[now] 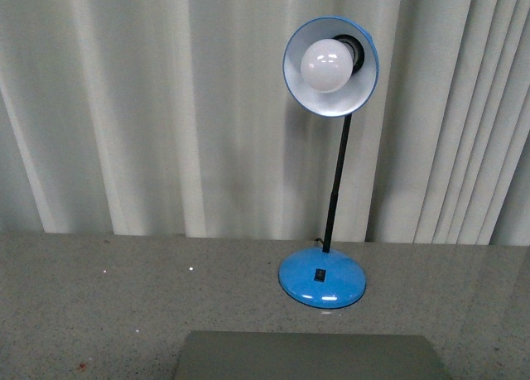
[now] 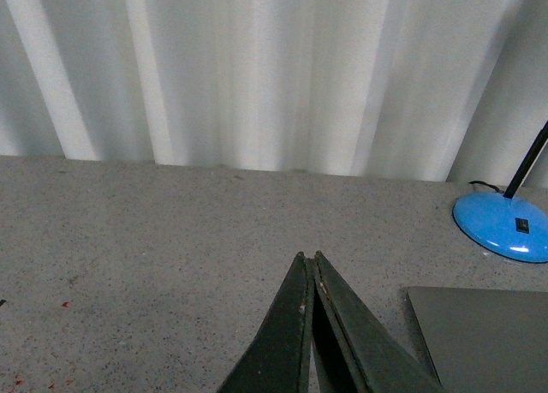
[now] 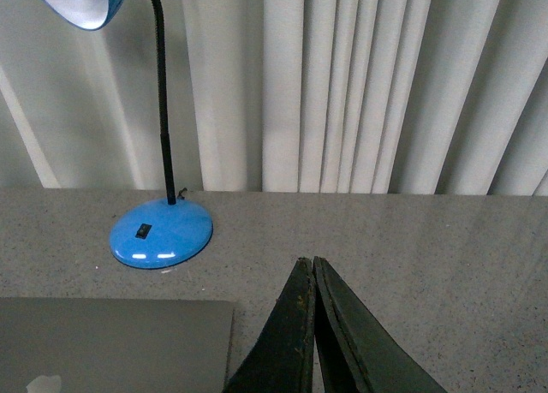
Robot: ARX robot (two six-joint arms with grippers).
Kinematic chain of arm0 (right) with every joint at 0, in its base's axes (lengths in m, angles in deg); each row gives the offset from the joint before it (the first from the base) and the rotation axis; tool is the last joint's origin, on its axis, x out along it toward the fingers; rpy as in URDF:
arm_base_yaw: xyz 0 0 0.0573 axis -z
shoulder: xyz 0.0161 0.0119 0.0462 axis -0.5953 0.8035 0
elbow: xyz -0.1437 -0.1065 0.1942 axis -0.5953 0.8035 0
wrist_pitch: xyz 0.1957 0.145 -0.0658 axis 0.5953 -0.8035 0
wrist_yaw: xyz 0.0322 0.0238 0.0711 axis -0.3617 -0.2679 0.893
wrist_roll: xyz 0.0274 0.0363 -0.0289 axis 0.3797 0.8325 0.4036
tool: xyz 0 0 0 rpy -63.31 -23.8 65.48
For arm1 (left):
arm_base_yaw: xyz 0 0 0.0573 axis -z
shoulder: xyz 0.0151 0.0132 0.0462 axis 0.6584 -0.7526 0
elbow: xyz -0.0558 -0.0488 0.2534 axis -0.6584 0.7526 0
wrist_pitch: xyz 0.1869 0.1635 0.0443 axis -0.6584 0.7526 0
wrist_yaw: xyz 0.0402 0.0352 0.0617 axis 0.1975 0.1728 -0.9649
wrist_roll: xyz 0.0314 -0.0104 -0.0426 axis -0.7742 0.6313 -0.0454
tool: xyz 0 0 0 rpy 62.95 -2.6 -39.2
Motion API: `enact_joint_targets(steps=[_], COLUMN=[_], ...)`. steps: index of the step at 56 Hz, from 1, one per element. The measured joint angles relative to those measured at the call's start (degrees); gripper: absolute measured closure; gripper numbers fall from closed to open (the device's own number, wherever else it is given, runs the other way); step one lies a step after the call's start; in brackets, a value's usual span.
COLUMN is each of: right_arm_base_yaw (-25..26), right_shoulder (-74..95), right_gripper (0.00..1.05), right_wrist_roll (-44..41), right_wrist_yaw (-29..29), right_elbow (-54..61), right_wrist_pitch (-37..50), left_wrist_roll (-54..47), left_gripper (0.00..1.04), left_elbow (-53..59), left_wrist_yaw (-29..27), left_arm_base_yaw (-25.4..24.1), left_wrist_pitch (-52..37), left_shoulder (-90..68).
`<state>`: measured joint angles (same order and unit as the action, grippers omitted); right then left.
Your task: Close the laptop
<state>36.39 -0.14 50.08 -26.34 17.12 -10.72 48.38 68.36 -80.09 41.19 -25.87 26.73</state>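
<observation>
The laptop (image 1: 306,357) lies flat on the table with its grey-metal lid down, at the bottom middle of the front view. Its lid also shows in the left wrist view (image 2: 484,333) and in the right wrist view (image 3: 111,342), where part of the shiny logo (image 3: 43,384) shows at the frame's edge. My left gripper (image 2: 308,258) is shut and empty, above bare table beside the laptop's left side. My right gripper (image 3: 306,263) is shut and empty, above bare table beside its right side. Neither arm shows in the front view.
A blue desk lamp (image 1: 323,279) with a white bulb (image 1: 325,65) stands just behind the laptop; its base also shows in the wrist views (image 2: 505,226) (image 3: 161,232). The speckled grey table (image 1: 99,305) ends at a pale curtain (image 1: 149,107).
</observation>
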Motion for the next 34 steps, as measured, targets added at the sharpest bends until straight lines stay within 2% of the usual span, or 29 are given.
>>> enact_joint_targets(steps=[34], right_arm_base_yaw=[0.0], right_shoulder=[-23.5], right_gripper=[1.02], right_wrist_roll=[0.0], right_wrist_yaw=[0.0], right_elbow=[1.0], right_wrist_pitch=[-21.2], left_wrist_roll=[0.0], left_gripper=[1.01], left_elbow=[0.1], left_wrist_yaw=[0.0], left_arm_base_yaw=[0.0], left_wrist_pitch=[21.4], left_shoulder=[23.6])
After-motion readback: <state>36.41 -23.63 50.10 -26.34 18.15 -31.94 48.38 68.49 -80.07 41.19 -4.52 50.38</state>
